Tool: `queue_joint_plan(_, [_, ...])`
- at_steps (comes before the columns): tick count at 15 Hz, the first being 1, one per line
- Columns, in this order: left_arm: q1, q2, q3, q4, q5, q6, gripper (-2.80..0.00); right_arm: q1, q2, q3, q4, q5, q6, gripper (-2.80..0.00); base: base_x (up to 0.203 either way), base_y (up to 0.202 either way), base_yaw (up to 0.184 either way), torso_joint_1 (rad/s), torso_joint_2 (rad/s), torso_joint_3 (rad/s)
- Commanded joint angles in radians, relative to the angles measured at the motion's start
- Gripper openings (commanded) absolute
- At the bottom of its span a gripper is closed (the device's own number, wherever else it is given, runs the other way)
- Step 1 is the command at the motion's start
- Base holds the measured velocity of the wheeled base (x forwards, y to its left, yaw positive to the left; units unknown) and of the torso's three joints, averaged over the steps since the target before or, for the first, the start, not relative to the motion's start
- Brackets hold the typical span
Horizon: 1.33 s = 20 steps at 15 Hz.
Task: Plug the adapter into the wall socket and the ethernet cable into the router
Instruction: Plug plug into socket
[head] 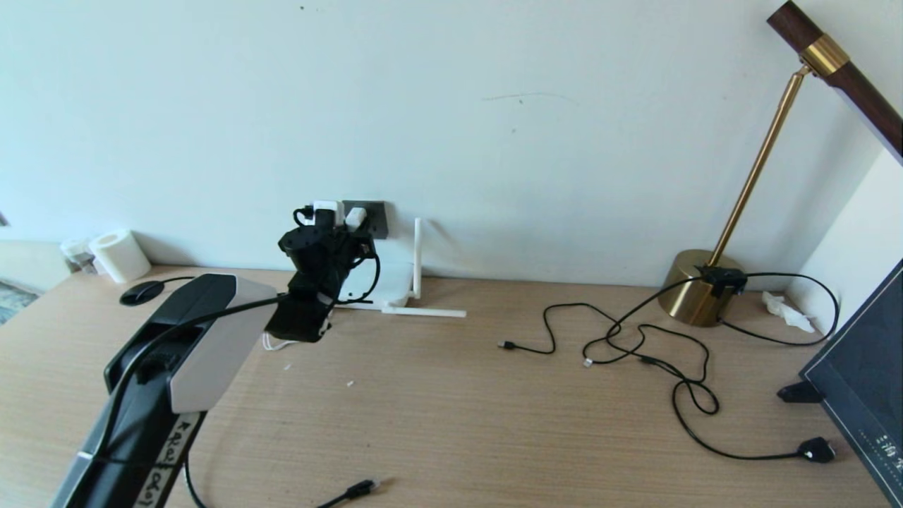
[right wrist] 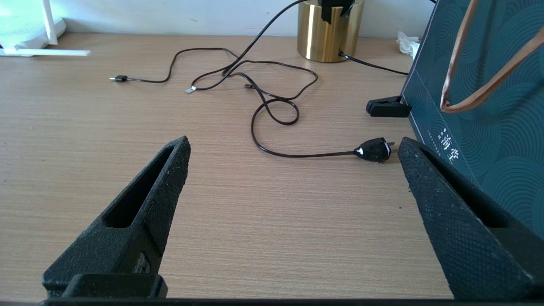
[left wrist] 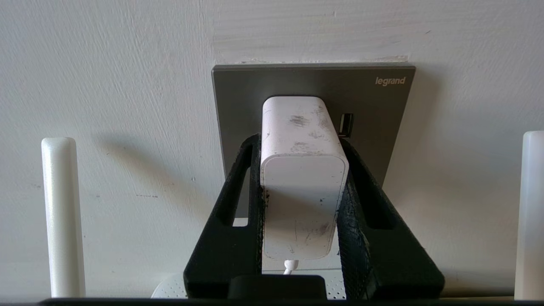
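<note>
Left wrist view: the left tool (left wrist: 304, 204) pinches the adapter (left wrist: 302, 170) by its two side faces, with the adapter's far end against the wall socket (left wrist: 374, 114). The step in hand is plugging in the adapter; how deep the pins sit cannot be told, so seating is unconfirmed. The next move likely calls for a straight push toward the wall, then spreading the fingers without dragging the adapter sideways.

The head view adds what the wrist view lacks: the router (head: 395, 282) stands on the bench (head: 451, 409) just below the socket, and the ethernet cable (head: 353, 490) lies at the near bench edge, not yet plugged in. The right wrist view alone shows the right tool (right wrist: 293, 212), spread wide, holding nothing, low over the bench near loose black cords (right wrist: 272, 110).
</note>
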Motion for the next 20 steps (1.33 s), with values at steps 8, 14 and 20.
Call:
queue_joint_plan(8, [-0.004,0.028,-0.024,0.006,0.024,0.0,-2.8,0.0,0.002,0.0,-0.001,0.0,0.001,0.0,0.0,0.0,0.0,0.0,0.0,0.0])
queue_joint_plan(14, [-0.005,0.028,-0.024,0.018,0.024,0.0,-2.8,0.0,0.002,0.0,-0.001,0.0,0.001,0.0,0.0,0.0,0.0,0.0,0.0,0.0])
queue_joint_plan(20, [-0.003,0.028,-0.024,0.012,0.025,0.0,-2.8,0.0,0.002,0.0,-0.001,0.0,0.001,0.0,0.0,0.0,0.0,0.0,0.0,0.0])
